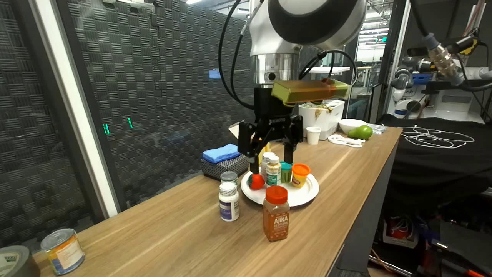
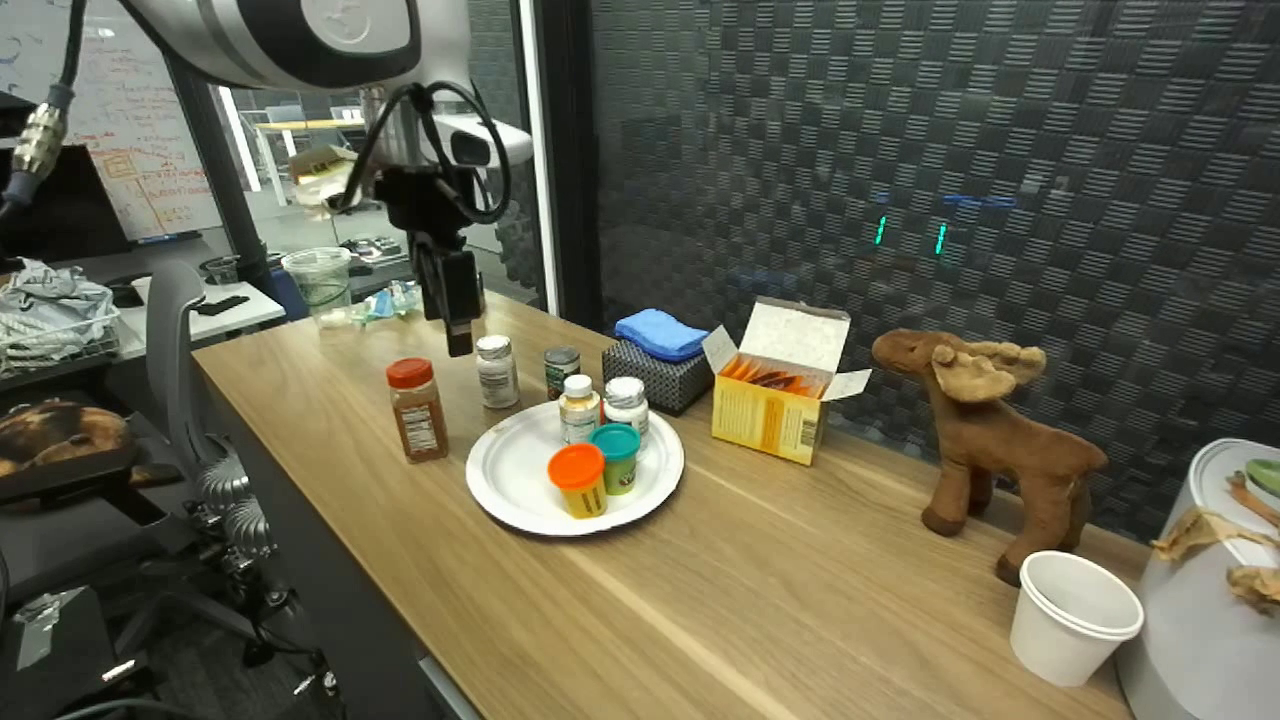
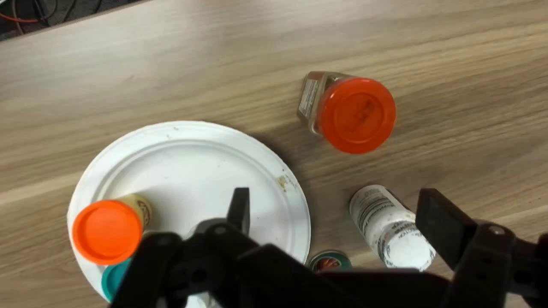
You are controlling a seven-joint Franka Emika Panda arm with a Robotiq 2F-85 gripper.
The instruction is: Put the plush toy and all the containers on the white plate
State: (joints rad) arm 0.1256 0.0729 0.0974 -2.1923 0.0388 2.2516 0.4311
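Note:
My gripper point(image 3: 334, 196) stands open above the table, with nothing held. In the wrist view one finger is over the white plate point(image 2: 510, 485), the other beside the white pill bottle point(image 3: 381, 218). The plate bears an orange-lidded tub point(image 2: 580, 485), a teal-lidded tub point(image 2: 618, 465), two small white-capped bottles point(image 1: 273, 173) and a small red round thing point(image 1: 256, 182). Off the plate, upright on the table, are the pill bottle, a red-lidded brown jar point(image 1: 276, 219) and a silver-lidded can point(image 2: 562, 372). The brown plush toy point(image 2: 1010, 450), a moose, stands well apart from the plate.
An open yellow box point(image 2: 768, 415) and a patterned dark box point(image 2: 665, 380) topped by a blue cloth point(image 2: 658, 333) line the wall side. White cups point(image 2: 1065, 625) stand by the toy. A tin point(image 1: 64, 254) and a tape roll point(image 1: 17, 265) are at the near corner.

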